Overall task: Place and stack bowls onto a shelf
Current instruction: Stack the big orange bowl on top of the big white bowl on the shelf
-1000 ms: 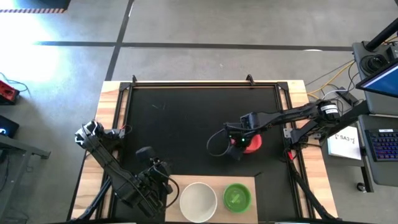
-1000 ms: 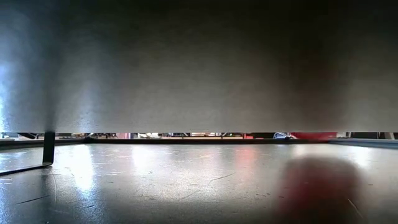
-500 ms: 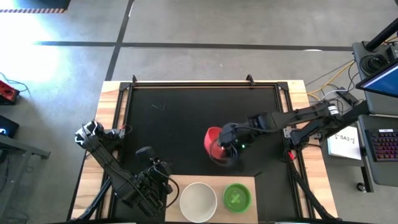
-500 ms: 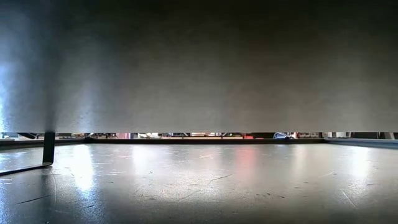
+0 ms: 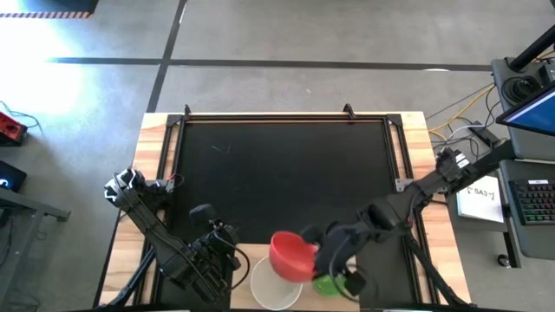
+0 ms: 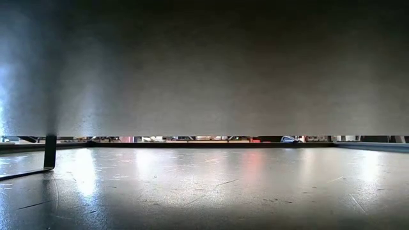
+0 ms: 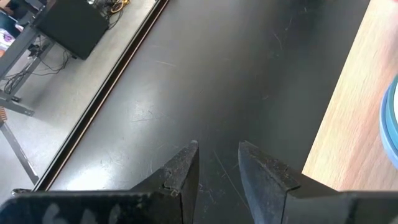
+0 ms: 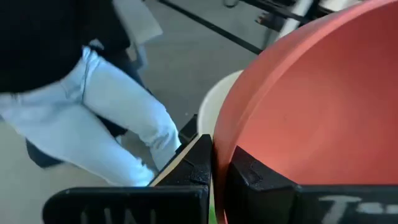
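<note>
Near the bench's front edge, the right gripper (image 5: 314,257) has its fingers clamped on the red bowl's (image 5: 290,256) rim, above the white bowl (image 5: 270,288) on the shelf (image 5: 364,258). The left gripper's (image 7: 217,155) fingers sit slightly apart, holding nothing.

The grey concrete floor (image 5: 286,82) around the table has dark lines across it, strong light falls at one corner, and a desk with a keyboard (image 5: 536,201) stands beside.
</note>
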Robot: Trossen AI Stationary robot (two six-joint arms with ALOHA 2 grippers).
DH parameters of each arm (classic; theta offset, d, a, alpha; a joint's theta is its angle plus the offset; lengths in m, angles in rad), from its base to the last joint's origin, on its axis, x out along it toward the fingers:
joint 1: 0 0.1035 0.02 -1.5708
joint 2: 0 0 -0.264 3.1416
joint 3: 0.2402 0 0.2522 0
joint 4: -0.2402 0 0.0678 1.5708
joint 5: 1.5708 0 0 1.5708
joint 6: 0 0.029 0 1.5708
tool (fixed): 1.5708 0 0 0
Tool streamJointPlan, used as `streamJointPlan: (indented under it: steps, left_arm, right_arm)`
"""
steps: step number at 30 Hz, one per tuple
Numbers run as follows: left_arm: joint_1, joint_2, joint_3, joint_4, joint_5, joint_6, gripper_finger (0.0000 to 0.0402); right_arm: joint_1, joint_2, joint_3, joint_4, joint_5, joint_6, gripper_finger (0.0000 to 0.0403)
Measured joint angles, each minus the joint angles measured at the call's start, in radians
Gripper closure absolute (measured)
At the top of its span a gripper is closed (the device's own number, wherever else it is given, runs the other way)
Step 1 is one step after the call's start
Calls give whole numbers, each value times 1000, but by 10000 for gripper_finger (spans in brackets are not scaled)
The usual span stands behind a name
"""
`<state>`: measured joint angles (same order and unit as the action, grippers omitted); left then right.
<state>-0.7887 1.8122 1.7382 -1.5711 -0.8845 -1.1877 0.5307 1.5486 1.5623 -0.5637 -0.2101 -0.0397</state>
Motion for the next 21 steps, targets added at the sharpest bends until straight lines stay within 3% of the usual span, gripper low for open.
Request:
streamJointPlan:
  steps: [10, 21]
  left_arm:
    - [0, 0, 0, 0, 0, 23, 306]
    - [0, 0, -9, 0, -23, 28, 306]
  right_arm:
    - [43, 121, 4, 45, 27, -216, 394]
    - [52, 130, 4, 46, 36, -401, 394]
